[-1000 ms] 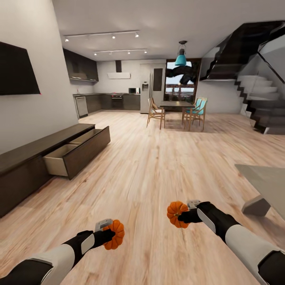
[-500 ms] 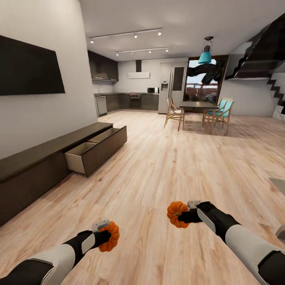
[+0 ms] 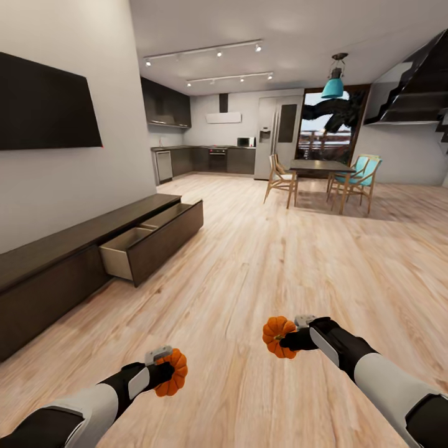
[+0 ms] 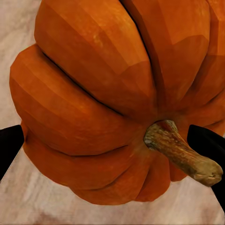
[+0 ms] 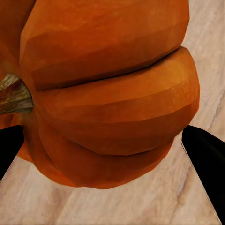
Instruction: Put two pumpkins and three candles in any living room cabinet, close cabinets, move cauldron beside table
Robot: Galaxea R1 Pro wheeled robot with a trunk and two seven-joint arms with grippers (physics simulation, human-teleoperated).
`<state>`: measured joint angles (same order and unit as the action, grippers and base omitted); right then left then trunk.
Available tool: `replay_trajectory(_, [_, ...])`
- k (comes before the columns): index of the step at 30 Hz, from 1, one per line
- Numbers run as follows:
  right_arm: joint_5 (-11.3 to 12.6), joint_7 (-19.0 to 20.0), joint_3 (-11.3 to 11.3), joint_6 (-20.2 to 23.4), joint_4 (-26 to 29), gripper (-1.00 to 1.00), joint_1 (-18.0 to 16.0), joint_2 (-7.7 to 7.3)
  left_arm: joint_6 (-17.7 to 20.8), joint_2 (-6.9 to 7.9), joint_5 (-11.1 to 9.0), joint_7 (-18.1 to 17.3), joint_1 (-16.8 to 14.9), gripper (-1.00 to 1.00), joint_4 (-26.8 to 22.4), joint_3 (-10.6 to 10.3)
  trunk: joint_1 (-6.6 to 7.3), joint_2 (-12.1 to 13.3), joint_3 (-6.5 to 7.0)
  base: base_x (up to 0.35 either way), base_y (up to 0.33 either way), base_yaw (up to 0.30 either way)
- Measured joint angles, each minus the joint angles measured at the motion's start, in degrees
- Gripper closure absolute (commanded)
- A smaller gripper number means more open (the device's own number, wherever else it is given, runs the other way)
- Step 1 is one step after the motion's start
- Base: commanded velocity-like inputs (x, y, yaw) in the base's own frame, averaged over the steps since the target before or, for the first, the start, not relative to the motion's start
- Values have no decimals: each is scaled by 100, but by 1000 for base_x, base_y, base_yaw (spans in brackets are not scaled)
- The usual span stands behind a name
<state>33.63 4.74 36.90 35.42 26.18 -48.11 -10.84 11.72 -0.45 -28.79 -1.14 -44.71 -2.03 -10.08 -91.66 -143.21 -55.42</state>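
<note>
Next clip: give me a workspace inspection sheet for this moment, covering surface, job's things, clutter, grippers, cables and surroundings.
Surface: light wood floor, bare ahead of the robot.
Job's things: left pumpkin and right pumpkin, each held off the floor; cabinet along the left wall with one drawer pulled open, nothing seen inside from here.
Clutter: nothing seen.
Grippers: left gripper shut on the left pumpkin; right gripper shut on the right pumpkin; dark fingers flank the pumpkin in the wrist views.
Cables: nothing seen.
Surroundings: wall screen, kitchen, dining table with chairs, staircase.
</note>
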Motion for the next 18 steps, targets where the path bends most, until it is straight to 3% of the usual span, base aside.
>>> replay_trajectory(8, [-1,-21,0,-14,-17,100,-1,1,1,0,0,-1,1,100,-1,-4,0,0,0,332,-81,0])
replay_trajectory(14, [-34,-8,7,-434,-230,100,1,-1,1,-8,-1,-1,1,100,-2,-7,0,0,0,328,-163,0])
replay_trajectory(18, [-7,0,5,-462,-254,100,2,0,1,-8,0,-1,1,100,-2,-7,0,0,0,318,-181,0])
